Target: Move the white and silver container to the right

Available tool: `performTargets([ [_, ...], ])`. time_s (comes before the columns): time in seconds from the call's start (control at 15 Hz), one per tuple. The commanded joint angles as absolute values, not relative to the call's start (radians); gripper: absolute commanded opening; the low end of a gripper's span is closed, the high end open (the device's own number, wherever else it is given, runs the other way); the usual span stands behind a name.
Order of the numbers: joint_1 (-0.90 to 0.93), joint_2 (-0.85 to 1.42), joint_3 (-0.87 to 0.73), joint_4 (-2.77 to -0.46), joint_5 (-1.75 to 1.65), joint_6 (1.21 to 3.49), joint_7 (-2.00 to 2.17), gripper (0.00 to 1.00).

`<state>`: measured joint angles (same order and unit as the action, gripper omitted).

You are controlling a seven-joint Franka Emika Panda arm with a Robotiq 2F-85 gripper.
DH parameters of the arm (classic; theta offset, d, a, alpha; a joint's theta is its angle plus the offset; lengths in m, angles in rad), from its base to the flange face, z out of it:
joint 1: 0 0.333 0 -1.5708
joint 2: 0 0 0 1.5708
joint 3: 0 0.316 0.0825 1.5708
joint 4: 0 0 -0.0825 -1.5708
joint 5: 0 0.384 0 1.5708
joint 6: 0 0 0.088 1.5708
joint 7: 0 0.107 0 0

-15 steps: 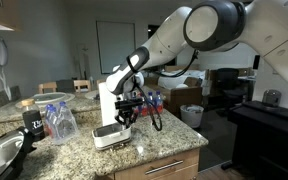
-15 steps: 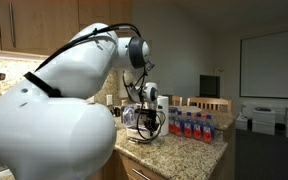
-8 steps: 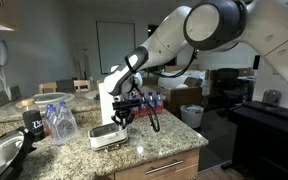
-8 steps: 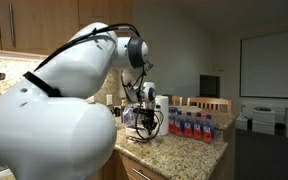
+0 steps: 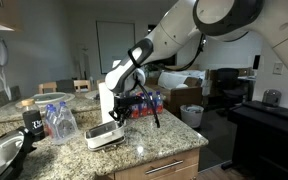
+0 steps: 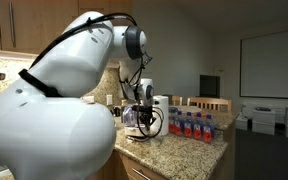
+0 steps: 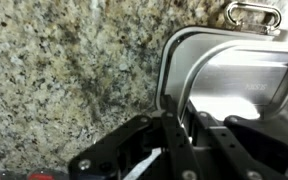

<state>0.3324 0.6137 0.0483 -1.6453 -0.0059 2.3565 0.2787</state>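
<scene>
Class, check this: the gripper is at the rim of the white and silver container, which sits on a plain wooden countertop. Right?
No: the white and silver container sits on a speckled granite countertop, as the wrist view shows. The gripper is at its rim.

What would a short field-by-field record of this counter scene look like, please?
surface: speckled granite counter
target: white and silver tub, tilted on the counter, one end lifted
behind it: paper towel roll, upright
beside it: pack of water bottles
claw: down at the tub's rim in the wrist view; grip unclear
tub contents: looks empty in the wrist view
</scene>
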Motion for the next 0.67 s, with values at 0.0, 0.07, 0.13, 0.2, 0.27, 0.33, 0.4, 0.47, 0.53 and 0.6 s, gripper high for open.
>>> performTargets([
  [0.0,0.250,0.518,0.117,-1.772,0.014,2.439,0.097,0.04],
  [0.07,0.225,0.510,0.137,-1.784,0.028,2.452,0.038,0.05],
  [0.13,0.195,0.503,0.162,-1.796,0.050,2.464,-0.025,0.05],
  [0.2,0.164,0.505,0.186,-1.796,0.072,2.466,-0.088,0.05],
  [0.27,0.132,0.511,0.212,-1.790,0.103,2.460,-0.149,0.04],
  [0.33,0.099,0.522,0.239,-1.784,0.141,2.455,-0.215,0.04],
  [0.4,0.074,0.532,0.256,-1.778,0.182,2.450,-0.246,0.03],
  [0.47,0.051,0.538,0.274,-1.777,0.223,2.448,-0.278,0.14],
  [0.53,0.035,0.547,0.288,-1.776,0.268,2.449,-0.288,0.29],
  [0.6,0.026,0.559,0.298,-1.768,0.299,2.444,-0.293,0.33],
])
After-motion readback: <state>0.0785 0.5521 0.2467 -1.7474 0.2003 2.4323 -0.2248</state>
